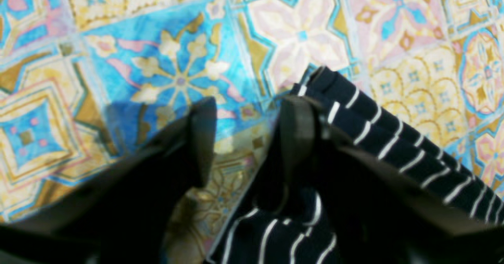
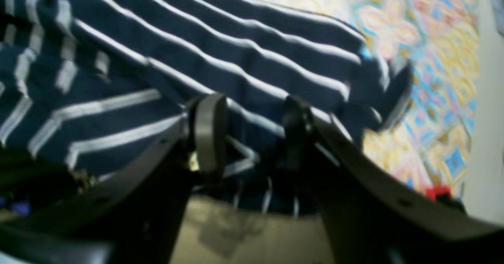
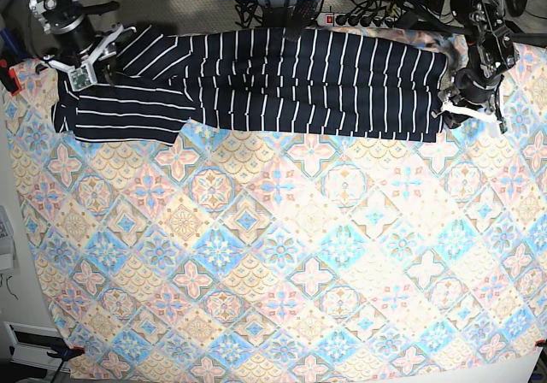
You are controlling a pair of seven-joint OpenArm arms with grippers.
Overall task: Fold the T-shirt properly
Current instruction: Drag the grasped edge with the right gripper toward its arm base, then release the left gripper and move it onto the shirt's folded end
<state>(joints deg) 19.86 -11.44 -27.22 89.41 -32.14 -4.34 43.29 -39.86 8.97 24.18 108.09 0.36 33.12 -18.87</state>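
Left wrist: your left gripper [image 1: 252,110] has its jaws apart, nothing pinched. T-shirt [image 1: 271,232] edge and a small folded corner lie under one finger; patterned cloth [image 1: 181,79] shows through the gap. Can't tell if that finger touches fabric.

Right wrist: your right gripper [image 2: 252,110] is also open, fingers spread over striped fabric, no grip visible. Layers under it run in different directions, with a loose bit sticking out beyond the main edge. Contact unclear.

Base: T-shirt lies across the far side as a long, wide band, left to right. Right end looks fairly straight, left gripper at its corner. Left end is messier: slanted folds, uneven edge, a part reaching nearer than the middle, right gripper over it.

Step in hand, my call: shirt is gathered into a rough band, fold unfinished, you're between grasps. Next: settle the left end first. Take the loose layer with the right gripper, draw it flat and square it to the band, then bring the ends inward for a compact fold. Watch for catching only the top layer, or pinching the cloth underneath.
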